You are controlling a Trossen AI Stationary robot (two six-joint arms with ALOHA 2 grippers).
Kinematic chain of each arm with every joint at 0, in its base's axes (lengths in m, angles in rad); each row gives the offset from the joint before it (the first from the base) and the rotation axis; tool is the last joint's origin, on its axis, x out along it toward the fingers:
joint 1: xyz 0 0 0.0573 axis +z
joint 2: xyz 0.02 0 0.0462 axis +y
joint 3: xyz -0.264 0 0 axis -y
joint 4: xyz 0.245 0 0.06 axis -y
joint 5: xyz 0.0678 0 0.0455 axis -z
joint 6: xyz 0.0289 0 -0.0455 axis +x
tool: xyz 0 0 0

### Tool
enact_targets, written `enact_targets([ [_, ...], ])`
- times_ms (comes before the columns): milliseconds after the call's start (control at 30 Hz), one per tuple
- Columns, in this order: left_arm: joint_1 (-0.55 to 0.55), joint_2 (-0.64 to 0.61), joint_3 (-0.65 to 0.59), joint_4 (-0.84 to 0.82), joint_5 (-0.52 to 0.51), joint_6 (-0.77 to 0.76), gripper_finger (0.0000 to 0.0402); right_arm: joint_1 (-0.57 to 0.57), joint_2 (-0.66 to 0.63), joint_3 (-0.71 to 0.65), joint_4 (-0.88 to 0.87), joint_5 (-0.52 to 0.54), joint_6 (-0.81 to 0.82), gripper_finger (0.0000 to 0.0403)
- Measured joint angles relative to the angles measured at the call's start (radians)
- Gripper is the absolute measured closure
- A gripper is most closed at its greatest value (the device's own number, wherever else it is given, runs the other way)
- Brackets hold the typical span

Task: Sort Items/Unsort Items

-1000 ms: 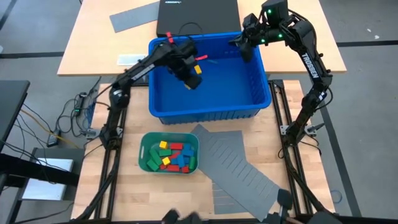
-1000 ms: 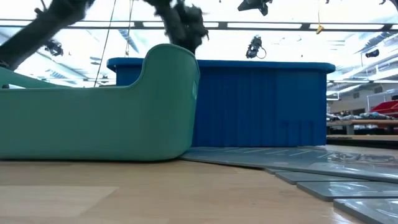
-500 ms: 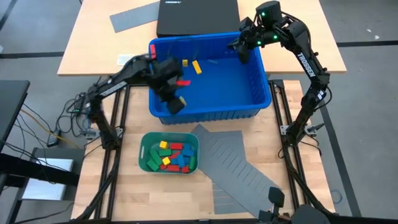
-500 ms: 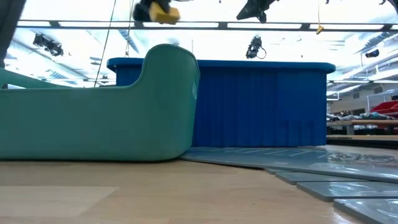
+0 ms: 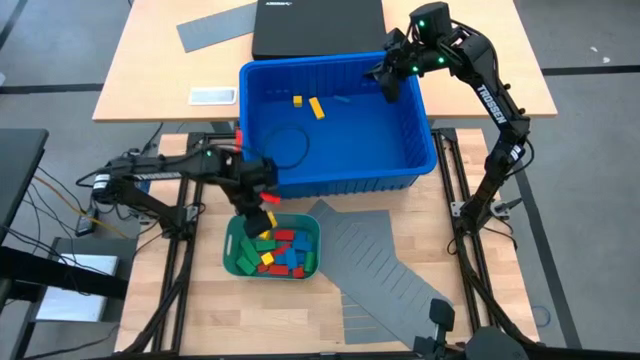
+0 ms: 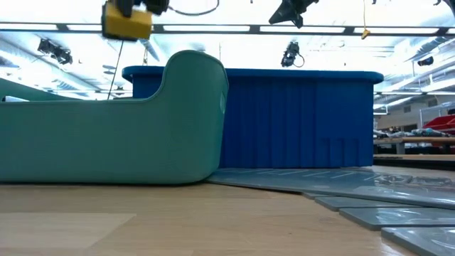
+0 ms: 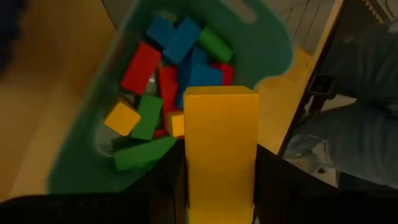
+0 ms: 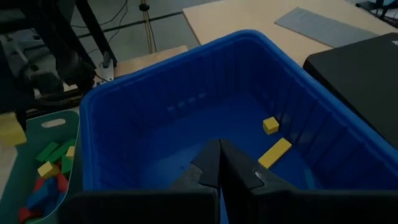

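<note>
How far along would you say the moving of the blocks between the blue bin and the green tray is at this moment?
Most blocks lie piled in the green tray. In hand: the left gripper holds a yellow block above that tray. Left: two yellow blocks lie in the blue bin. The right gripper waits shut over the bin's far corner. The blocks are travelling from the blue bin to the green tray.

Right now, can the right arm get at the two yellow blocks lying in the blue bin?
Probably yes. The right gripper hangs shut over the blue bin, at its far right corner, and the two yellow blocks lie bare on the floor nearby, nothing between. The left gripper is away over the green tray, holding another yellow block.
</note>
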Motion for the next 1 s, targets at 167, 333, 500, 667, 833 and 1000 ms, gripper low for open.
enact_targets([
  [167,-0.034,-0.014,-0.129,0.040,0.025,-0.012,0.0272,0.000,0.000,0.000,0.031,0.000,0.024,0.0400],
  [333,-0.038,-0.014,-0.165,0.035,0.045,-0.001,0.0169,0.000,0.000,0.000,0.042,0.000,0.058,0.0400],
  [500,-0.030,-0.014,-0.122,0.001,0.047,0.028,0.0101,0.000,-0.001,-0.039,0.078,0.000,0.063,0.0401],
  [667,-0.014,-0.013,-0.013,-0.083,0.030,0.063,0.0139,-0.007,-0.001,-0.130,0.152,0.000,0.056,0.0401],
  [833,0.052,-0.013,0.153,-0.185,-0.043,0.102,0.0226,-0.043,-0.001,-0.298,0.284,0.001,0.037,0.0401],
  [1000,0.148,-0.014,0.311,-0.182,-0.090,0.105,0.0320,-0.069,0.000,-0.513,0.497,0.018,0.001,0.0396],
])
